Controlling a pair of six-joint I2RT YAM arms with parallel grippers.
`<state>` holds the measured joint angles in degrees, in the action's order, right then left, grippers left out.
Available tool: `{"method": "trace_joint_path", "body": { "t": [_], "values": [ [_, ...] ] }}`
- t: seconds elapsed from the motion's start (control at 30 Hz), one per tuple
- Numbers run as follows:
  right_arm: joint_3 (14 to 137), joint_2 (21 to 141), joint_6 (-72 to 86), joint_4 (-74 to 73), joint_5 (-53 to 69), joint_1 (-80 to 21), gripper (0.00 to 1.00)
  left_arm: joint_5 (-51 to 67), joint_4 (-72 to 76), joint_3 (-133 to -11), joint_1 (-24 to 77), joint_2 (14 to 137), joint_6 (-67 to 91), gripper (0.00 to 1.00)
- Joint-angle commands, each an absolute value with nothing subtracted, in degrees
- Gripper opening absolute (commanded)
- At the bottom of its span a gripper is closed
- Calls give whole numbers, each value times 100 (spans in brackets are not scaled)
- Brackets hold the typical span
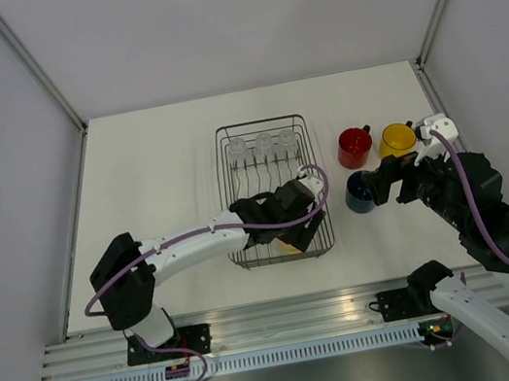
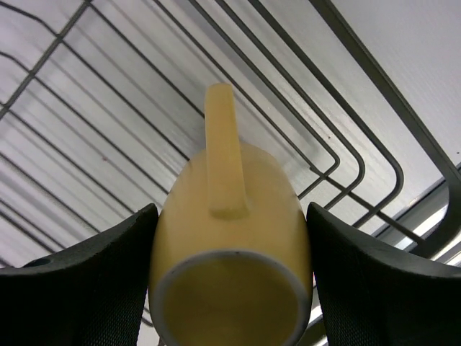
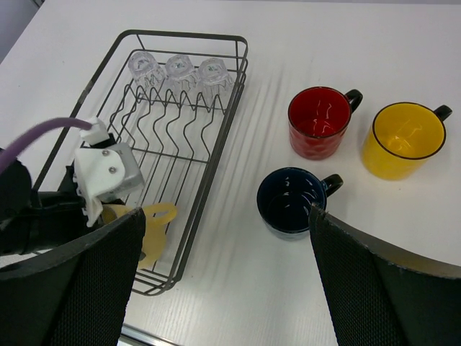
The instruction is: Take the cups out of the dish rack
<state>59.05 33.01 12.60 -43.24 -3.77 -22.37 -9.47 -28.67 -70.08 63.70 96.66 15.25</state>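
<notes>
L gripper (image 2: 232,216) reaches into the near end of the dark grey wire dish rack (image 1: 222,162). Its fingers (image 2: 86,281) touch both sides of the pale cream-yellow ceramic mug (image 2: 216,303), so it looks clasped, prob. for lifting out. The mug lies on its side btwn them, handle toward the wrist cam. R gripper (image 3: 225,216) hangs spread wide & empty above the dark blue mug (image 3: 292,202). That mug stands upright on the white table (image 1: 152,169) near the red mug (image 3: 318,121) & yellow mug (image 3: 405,138), outside the rack, so judged unloaded. Three clear glass tumblers (image 1: 264,142) sit at the rack's far end.

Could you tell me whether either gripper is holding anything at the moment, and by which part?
The left gripper clasps the pale cream-yellow mug by the sides of its body, handle free. The right gripper is open and empty.
</notes>
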Motion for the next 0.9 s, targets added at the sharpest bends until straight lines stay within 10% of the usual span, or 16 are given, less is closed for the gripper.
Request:
{"method": "trace_joint_path", "body": {
  "t": [0.0,0.37,0.87],
  "values": [
    [5871,3182,1169,-4061,-255,-2232,98,-1353,-2725,-7102,6346,8904,1784,2],
    [5468,2936,1301,-3403,315,-2232,98,-1723,-2304,-6935,6354,7129,2609,2],
    [3517,2312,2153,420,5202,-2232,97,-738,-28,-6127,6346,5590,4971,2]
  ]
}}
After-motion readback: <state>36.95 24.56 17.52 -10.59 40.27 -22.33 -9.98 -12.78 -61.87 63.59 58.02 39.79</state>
